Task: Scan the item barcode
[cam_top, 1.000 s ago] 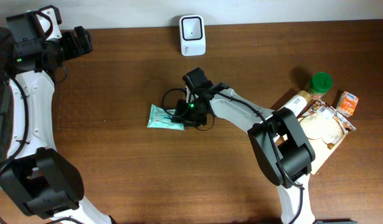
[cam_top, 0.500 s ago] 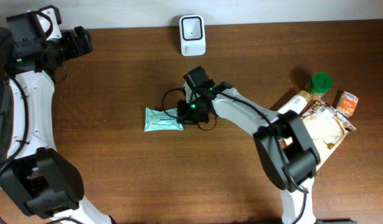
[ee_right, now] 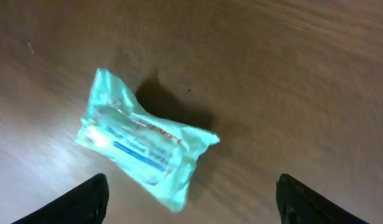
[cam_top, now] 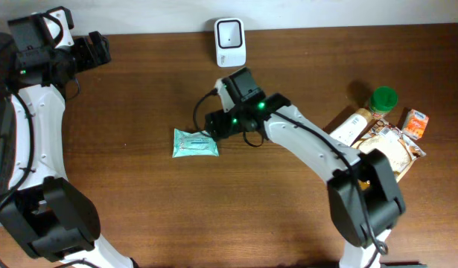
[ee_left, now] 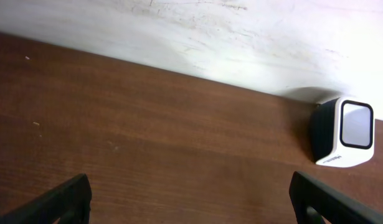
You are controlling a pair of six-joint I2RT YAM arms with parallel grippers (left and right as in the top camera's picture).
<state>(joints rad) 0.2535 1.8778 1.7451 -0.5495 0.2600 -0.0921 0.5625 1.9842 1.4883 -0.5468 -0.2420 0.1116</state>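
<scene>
**1. Table [cam_top: 139, 208].** Dark wood, hard and smooth. I expect a flat packet to lie close against it, leaving little room for a finger to get underneath.

**2. Arms.** The right arm [cam_top: 310, 145] reaches from the near right to the middle of the table. The left arm [cam_top: 35, 126] sits at the far left corner, well apart from the work.

**3. Scanner [cam_top: 230, 42].** A small white unit with a dark-framed window, standing at the far edge by the wall.

**4. Packet [cam_top: 196, 143].** A pale green film packet lying on the table near the middle, nearer than the scanner and a little to its left. Nothing touches it. I judge it light, soft and crinkly, with slippery film and contents that give under pressure. It should not break, but a hard squeeze could crease the print. I see blue and red print on the upper face and cannot make out a barcode.

**5. Grippers.** The right gripper [ee_right: 194, 202] hangs just beside the packet's far right end with its fingers spread wide, holding nothing. The left gripper [ee_left: 191, 199] is likewise spread wide and empty.

**6. Hold point.** I would pinch lightly across the crimped end [ee_right: 203, 138], where the film is flat and thin. That leaves the printed panel uncovered for the scanner window.
</scene>
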